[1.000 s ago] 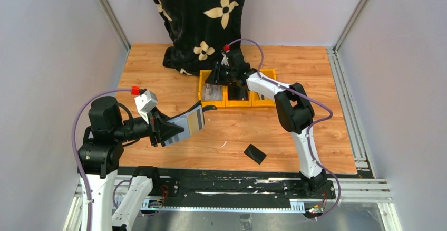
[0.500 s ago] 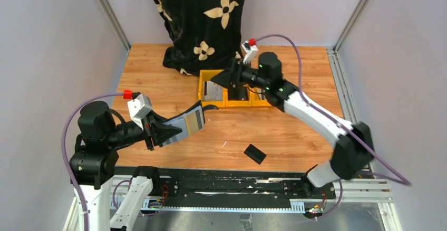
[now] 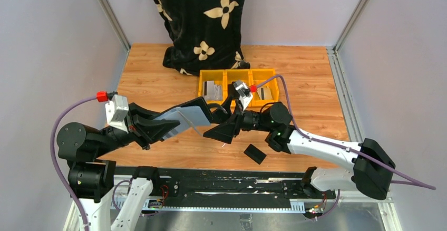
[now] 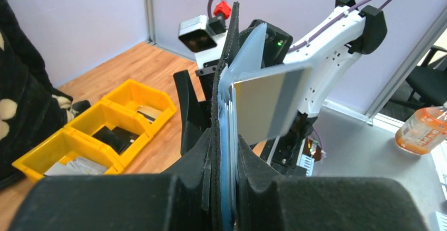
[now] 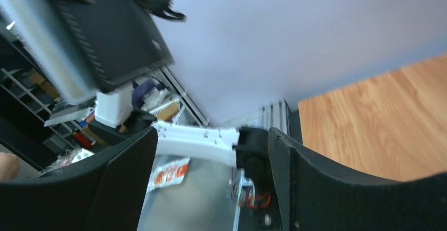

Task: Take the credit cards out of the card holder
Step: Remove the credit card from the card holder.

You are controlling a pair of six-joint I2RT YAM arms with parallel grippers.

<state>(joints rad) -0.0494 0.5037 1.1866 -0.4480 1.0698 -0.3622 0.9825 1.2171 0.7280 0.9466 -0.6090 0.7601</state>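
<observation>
My left gripper (image 3: 167, 124) is shut on the card holder (image 3: 191, 116), a black wallet with a grey-blue inside, held edge-up above the table. In the left wrist view the card holder (image 4: 223, 91) stands clamped between my left gripper's (image 4: 225, 154) pads, and a silvery-grey credit card (image 4: 270, 104) sticks out of a slot. My right gripper (image 3: 222, 119) is open and empty, just right of the wallet and facing it. In the right wrist view the right gripper (image 5: 211, 181) has its jaws wide apart, and the blurred card holder (image 5: 118, 28) is at upper left. Other credit cards (image 3: 212, 89) lie in a bin.
Three joined yellow bins (image 3: 237, 74) stand at mid-table, with cards in the left and right (image 3: 266, 94) ones. A small plain black slab (image 3: 255, 153) lies near the front edge. A black flowered cloth (image 3: 200, 20) hangs at the back.
My right arm has swung from the yellow bins down to the near centre, its open gripper now facing the wallet. My left arm has raised the wallet and turned it.
</observation>
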